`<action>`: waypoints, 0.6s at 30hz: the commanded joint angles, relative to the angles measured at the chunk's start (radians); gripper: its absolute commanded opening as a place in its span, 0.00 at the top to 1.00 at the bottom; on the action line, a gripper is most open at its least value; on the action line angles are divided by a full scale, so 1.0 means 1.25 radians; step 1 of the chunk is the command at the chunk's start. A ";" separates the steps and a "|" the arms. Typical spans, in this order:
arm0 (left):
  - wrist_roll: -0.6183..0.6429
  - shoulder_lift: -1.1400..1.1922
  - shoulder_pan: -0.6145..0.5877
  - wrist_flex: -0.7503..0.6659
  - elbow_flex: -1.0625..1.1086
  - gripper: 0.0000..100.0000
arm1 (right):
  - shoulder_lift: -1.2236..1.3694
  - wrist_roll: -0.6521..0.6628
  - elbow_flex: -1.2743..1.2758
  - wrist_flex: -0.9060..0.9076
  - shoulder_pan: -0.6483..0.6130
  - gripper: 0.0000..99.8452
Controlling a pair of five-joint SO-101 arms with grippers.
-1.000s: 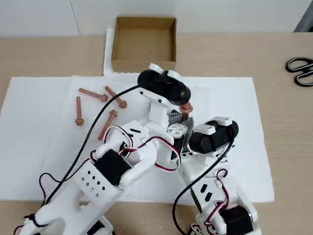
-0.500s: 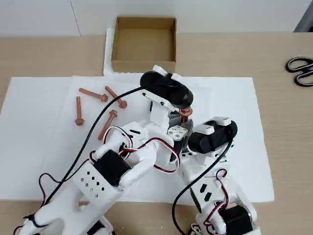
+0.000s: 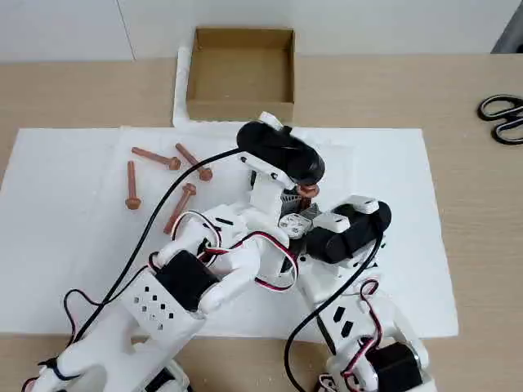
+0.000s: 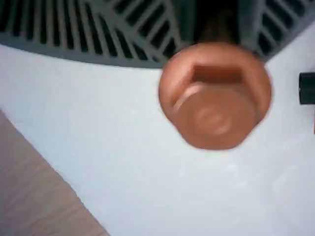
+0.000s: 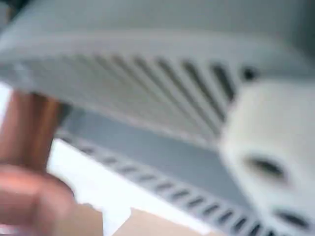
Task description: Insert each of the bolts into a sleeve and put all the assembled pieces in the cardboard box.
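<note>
Over the past second the two wrists are closing on each other above the middle of the white foam sheet (image 3: 73, 245). The left arm is sliding a little toward the near edge of the desk (image 3: 458, 90), the right arm is tucking in toward it, and the bolt (image 3: 309, 190) is travelling down with them.

The left gripper (image 3: 296, 198) is pinching that bolt. In its own wrist view the ribbed jaws are pressing on the shank while the flanged hex head is facing the camera. The right gripper (image 3: 301, 219) is sitting just beside it, nearly touching, but I cannot tell whether it is spread or clamped. Four loose bolts (image 3: 180, 208) are lying scattered on the sheet's left half, the nearest right beside the left arm. The cardboard box (image 3: 189, 77) is waiting at the desk's far edge, and scissors (image 3: 502, 118) are resting by the right edge.

The bolt is probably light and rigid, with a smooth round shank that may twist or slide under a slack pinch. Holding it high on the shank, just under the flange, seems best. That is leaving the tip free for a sleeve and letting the flange act as a stop against slipping.
</note>
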 commanded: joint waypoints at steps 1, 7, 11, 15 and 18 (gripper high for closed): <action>-0.006 -0.016 0.005 0.011 -0.004 0.99 | -0.009 0.009 -0.007 -0.024 -0.002 1.00; -0.005 -0.021 0.005 0.011 -0.009 0.94 | -0.009 0.009 -0.007 -0.024 -0.002 1.00; -0.005 -0.022 0.005 0.018 -0.010 0.83 | -0.009 0.009 -0.007 -0.024 -0.002 1.00; -0.004 -0.022 0.005 0.060 -0.040 0.81 | -0.009 0.010 -0.007 -0.023 -0.002 1.00; -0.004 -0.022 0.001 0.113 -0.087 0.81 | -0.009 0.010 -0.007 -0.023 -0.002 1.00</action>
